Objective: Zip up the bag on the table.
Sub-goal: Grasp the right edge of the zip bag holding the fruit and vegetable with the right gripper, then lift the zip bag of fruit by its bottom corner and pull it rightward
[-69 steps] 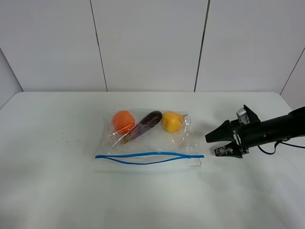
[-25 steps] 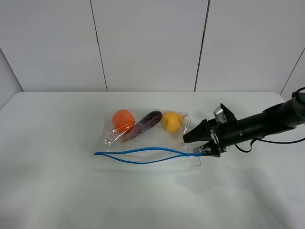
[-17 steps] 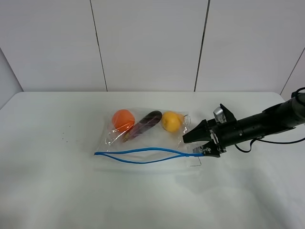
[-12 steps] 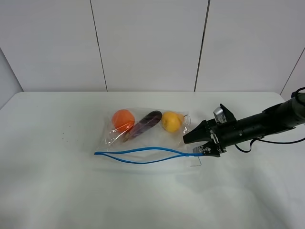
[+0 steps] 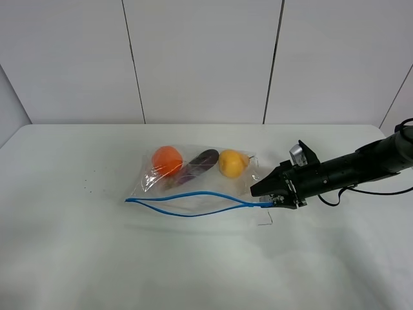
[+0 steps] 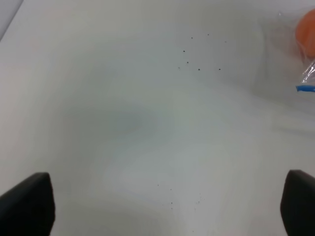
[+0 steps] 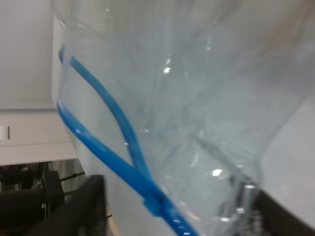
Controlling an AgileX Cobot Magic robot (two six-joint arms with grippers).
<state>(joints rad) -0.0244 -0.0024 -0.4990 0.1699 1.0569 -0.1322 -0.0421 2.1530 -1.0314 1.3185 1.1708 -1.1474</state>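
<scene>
The clear bag (image 5: 193, 184) lies on the white table (image 5: 77, 258), holding an orange, a purple and a yellow piece of produce. Its blue zip strip (image 5: 193, 203) gapes open along the near edge. My right gripper (image 5: 268, 197) has closed on the strip's right end and holds it slightly raised. The right wrist view shows the two blue tracks (image 7: 113, 162) merging between my fingers (image 7: 91, 206). My left gripper (image 6: 162, 201) is open and empty over bare table. The bag's left corner (image 6: 306, 73) shows at the edge of that view. The left gripper is out of the exterior view.
White wall panels stand behind the table's far edge. A few dark specks (image 6: 197, 59) mark the tabletop left of the bag. The right arm (image 5: 361, 166) reaches in low from the right edge.
My right gripper moved left to the zip's right end, then its jaws narrowed onto it. The strip has since lifted and bowed, and the bag has shifted a little.
</scene>
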